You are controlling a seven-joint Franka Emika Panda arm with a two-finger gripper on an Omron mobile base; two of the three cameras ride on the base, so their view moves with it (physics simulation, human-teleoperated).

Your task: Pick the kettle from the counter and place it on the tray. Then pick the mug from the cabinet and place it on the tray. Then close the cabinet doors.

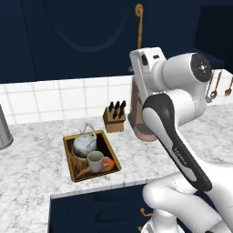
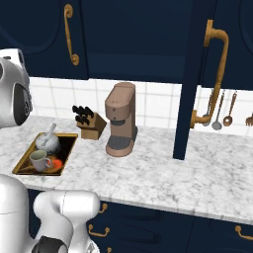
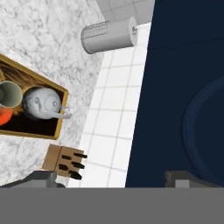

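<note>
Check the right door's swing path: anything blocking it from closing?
Nothing visible does. The right door stands edge-on over the counter; the coffee machine and knife block sit below the cabinet line. Kettle and mug are on the tray.

A tall brown coffee machine (image 2: 121,120) stands by the tiled wall, a wooden knife block (image 2: 92,124) just at its 9 o'clock. Hanging utensils (image 2: 217,111) sit at 3 o'clock. A grey cylinder (image 3: 110,34) stands near the wall.
</note>
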